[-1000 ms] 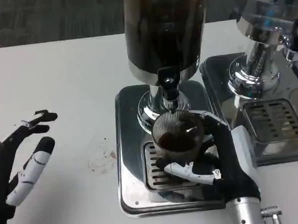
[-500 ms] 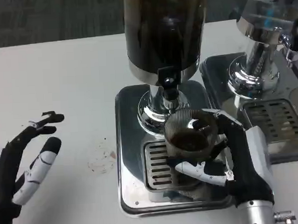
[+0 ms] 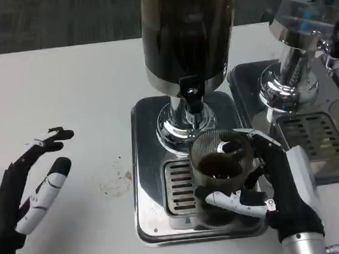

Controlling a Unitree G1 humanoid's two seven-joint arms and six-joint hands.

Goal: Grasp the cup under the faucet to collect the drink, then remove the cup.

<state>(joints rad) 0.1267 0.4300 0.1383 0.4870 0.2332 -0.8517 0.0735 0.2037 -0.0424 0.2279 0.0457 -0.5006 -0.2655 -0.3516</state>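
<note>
Cup (image 3: 221,158) gripped by right hand (image 3: 278,192), sitting over the drip tray (image 3: 155,179), right of the faucet (image 3: 192,97).

Ribbed, translucent, dark drink inside; positioned above the slotted grate (image 3: 181,186), offset right and toward camera from the spout rather than directly under it. Right hand wrapped around from the right, one white finger (image 3: 233,200) crossing the near side. Dark-filled dispenser (image 3: 187,35) behind. Left hand (image 3: 30,185) released, fingers spread, over bare bench (image 3: 71,92) well left. Small brown stain (image 3: 118,181) on bench between left hand and tray. Second chrome dispenser (image 3: 301,40) at right.
</note>
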